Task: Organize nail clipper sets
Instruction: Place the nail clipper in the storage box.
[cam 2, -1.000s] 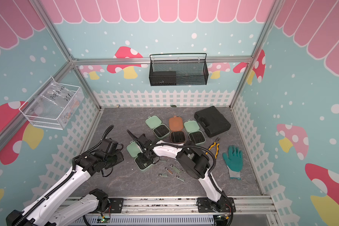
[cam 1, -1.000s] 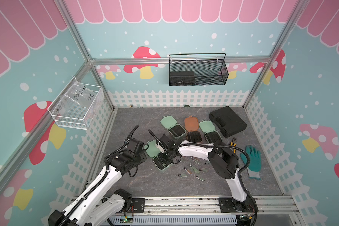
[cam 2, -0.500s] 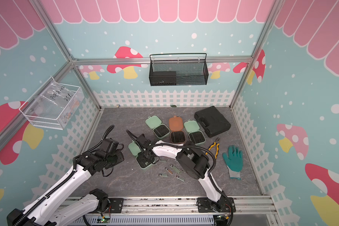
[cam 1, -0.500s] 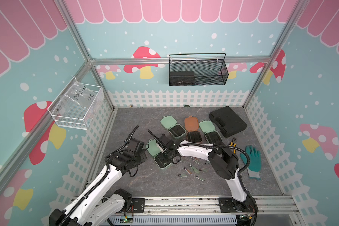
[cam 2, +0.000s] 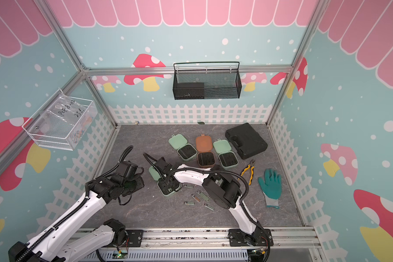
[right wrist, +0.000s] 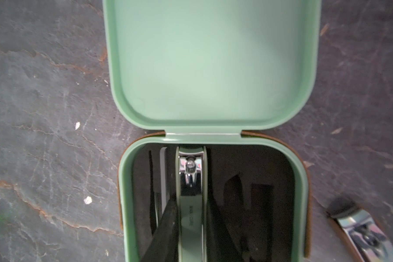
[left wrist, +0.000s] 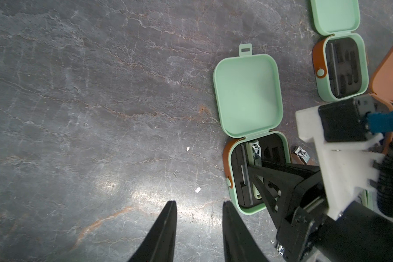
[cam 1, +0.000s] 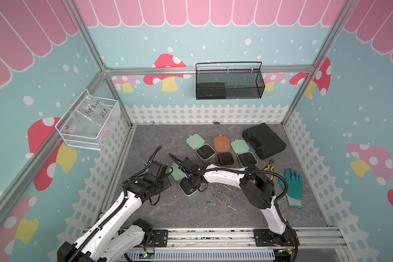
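Dark grey, stone-patterned tabletop [cam 1: 168, 211] is enclosed by mint walls printed with mushrooms. Toward its front, an open mint case [right wrist: 213, 56] is laid flat with its lid thrown back and its black slotted insert [right wrist: 259, 172] exposed. The right gripper [right wrist: 191, 204] is lowered into this insert, and its jaws are drawn in narrowly on a mint-handled clipper [right wrist: 191, 226], with one black finger pressed along each long side. The clipper is seated lengthwise in a slot, with its metal head turned toward the hinge. A slim grey strip [right wrist: 163, 172] is lodged in the neighbouring slot. Just outside the case wall, a brown-handled clipper [right wrist: 361, 231] is seen lying on the tabletop, and more loose clippers [cam 1: 224, 195] are scattered near the right arm. The left gripper [left wrist: 199, 208] is held just beside the same case, its jaws moderately spread, with only bare tabletop seen between them. Farther back, three more open cases are set in a row: a second mint case [cam 1: 195, 140], a brown case [cam 1: 221, 143] and a third mint case [cam 1: 239, 146]. A black tool case [cam 1: 263, 140] is placed near the row's right end.
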You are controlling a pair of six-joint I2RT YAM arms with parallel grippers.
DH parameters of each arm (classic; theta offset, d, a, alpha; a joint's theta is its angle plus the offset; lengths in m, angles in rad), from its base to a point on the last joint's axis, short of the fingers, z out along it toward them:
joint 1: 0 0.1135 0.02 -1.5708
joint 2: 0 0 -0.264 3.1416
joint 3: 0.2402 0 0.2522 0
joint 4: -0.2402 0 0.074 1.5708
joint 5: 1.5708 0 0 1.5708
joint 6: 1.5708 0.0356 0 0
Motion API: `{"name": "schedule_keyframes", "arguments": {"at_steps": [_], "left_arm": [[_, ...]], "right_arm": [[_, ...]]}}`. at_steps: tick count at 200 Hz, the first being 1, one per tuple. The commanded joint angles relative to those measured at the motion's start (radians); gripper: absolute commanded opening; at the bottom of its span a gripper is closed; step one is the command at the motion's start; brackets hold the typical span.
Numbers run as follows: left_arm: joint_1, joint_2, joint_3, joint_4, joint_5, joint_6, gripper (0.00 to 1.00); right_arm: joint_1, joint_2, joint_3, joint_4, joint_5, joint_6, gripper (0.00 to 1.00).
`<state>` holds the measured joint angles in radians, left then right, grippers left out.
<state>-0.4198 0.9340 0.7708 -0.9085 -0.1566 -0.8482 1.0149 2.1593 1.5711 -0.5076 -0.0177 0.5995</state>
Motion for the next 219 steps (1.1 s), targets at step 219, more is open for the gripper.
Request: {"name": "schedule_keyframes", "arguments": {"at_steps": [219], "left_arm": [[0.004,0.051,0.029,0.002,0.020,0.009,0.37]], "right_arm": [[0.005,0.069,0.094,-0.114,-0.080,-0.056,0.33]]}}
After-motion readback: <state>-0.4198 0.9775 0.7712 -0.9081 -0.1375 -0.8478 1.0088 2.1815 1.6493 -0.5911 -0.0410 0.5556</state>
